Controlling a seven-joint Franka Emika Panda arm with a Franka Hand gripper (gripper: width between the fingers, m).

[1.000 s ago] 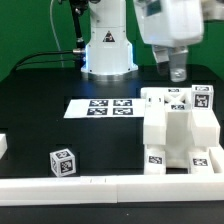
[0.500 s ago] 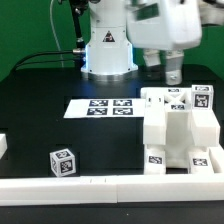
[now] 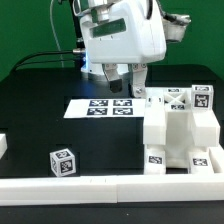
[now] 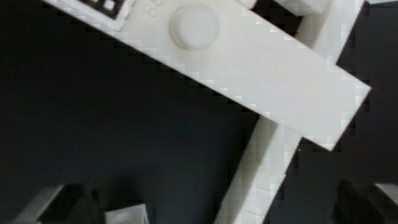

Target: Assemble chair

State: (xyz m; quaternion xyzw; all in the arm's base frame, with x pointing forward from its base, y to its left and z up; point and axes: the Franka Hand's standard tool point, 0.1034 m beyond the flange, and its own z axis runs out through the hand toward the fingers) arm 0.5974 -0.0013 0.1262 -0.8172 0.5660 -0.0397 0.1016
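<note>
The partly built chair, chunky white pieces with marker tags, stands on the black table at the exterior view's right. A small white tagged cube lies alone near the front left. My gripper hangs open high above the table, left of the chair and touching nothing. In the wrist view a white slab with a round boss and a thin white bar lie beyond my gripper, whose dark fingertips stand wide apart with nothing held.
The arm's white base stands behind the marker board, with cables at the back left. A long white rail runs along the table's front edge. A white piece shows at the left edge.
The arm has swung from above the chair toward the exterior view's left and come down over the marker board. The jaws stayed open; the chair and cube have not moved.
</note>
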